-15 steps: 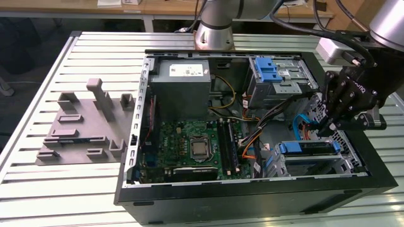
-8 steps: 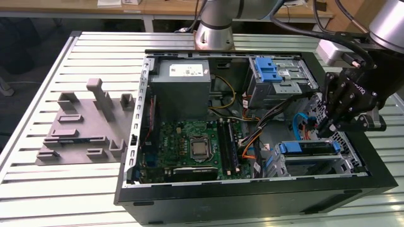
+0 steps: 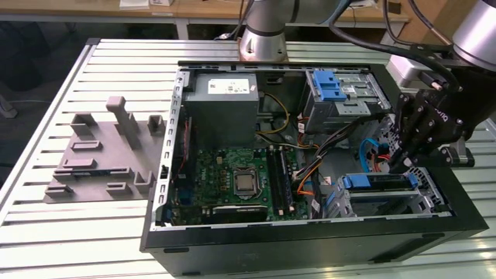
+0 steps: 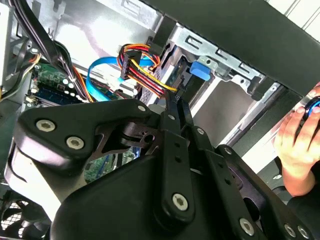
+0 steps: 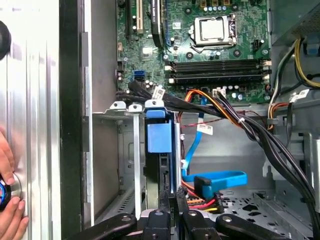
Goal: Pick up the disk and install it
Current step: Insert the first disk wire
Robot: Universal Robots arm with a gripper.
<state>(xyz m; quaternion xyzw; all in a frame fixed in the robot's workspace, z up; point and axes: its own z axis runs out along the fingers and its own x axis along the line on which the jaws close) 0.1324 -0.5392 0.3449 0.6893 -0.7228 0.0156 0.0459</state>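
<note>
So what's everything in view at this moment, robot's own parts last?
table: one, silver, slatted, under everything
computer case: one, black, open, on the table
fixture plate: one, grey, on the table at the exterior view's left
motherboard: one, green, inside the case
power supply box: one, grey, inside the case
blue latch: one, on the far drive cage
disk: one, blue-bracketed, in the near drive bay
cables: several, black, blue, orange, red, beside the bay
person's fingers: outside the case
arm: one, silver-grey, based behind the case
hand: one, black, at the disk's bay
</note>
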